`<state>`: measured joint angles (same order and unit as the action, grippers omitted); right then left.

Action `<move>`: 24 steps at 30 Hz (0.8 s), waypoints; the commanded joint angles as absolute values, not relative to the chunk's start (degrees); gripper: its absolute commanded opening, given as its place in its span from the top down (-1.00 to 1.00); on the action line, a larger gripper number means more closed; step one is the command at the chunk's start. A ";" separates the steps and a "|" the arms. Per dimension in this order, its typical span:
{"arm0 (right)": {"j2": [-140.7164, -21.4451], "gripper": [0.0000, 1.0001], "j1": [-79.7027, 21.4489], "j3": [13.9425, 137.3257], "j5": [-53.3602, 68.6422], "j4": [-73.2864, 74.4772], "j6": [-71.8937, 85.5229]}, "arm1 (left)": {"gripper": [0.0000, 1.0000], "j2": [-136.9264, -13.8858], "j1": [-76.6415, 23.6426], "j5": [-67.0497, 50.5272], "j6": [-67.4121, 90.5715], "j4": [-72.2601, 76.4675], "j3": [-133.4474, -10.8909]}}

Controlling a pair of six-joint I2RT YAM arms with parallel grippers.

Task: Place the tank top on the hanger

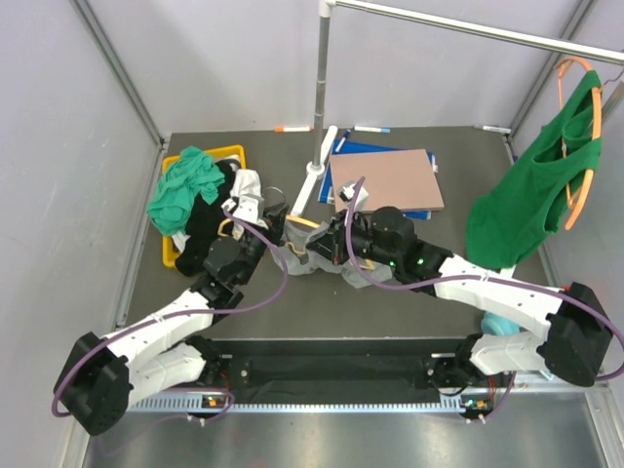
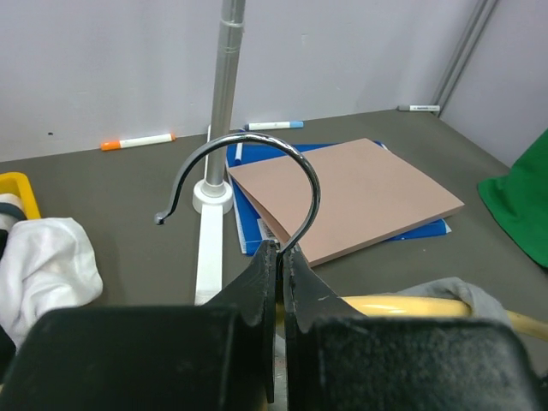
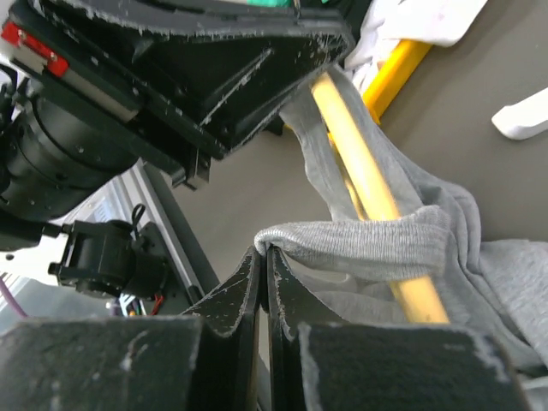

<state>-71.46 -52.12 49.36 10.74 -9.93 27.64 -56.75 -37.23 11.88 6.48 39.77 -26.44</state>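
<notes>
The pale yellow hanger [image 1: 304, 223] is held up over the table's middle between my two grippers. My left gripper [image 2: 281, 250] is shut on the base of its thin metal hook [image 2: 257, 150], with the yellow bar [image 2: 402, 306] running off to the right below the fingers. The light grey tank top [image 3: 385, 244] is draped over the yellow hanger [image 3: 368, 171], one band of fabric lying across the bar. My right gripper [image 3: 264, 251] is shut on the folded edge of that band. From above, the tank top [image 1: 302, 260] bunches under both grippers.
A bright green tank top [image 1: 531, 185] hangs on an orange hanger [image 1: 585, 185] from the rail at the right. A yellow bin [image 1: 234, 151] at the left holds teal cloth [image 1: 185, 190]. A brown pad [image 1: 385, 180] on blue folders, the rail's post [image 1: 320, 78] and markers [image 1: 291, 128] stand behind.
</notes>
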 commanded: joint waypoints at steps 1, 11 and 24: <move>-71.54 1.00 -52.91 53.35 7.83 -12.31 25.40 | 1.00 -55.20 -37.35 9.76 8.52 43.68 -25.93; -69.53 -0.18 -54.49 55.64 6.77 -4.58 20.92 | 1.00 -57.74 -35.43 4.67 7.91 43.08 -28.65; -54.23 -0.85 -54.49 51.77 -5.53 8.96 12.13 | 1.00 -59.06 -26.28 -13.62 14.85 40.69 -32.87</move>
<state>-56.64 -53.89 52.90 -0.75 7.14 15.46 -59.77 -27.03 -7.18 12.19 37.65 -29.91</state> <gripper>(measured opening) 0.920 0.027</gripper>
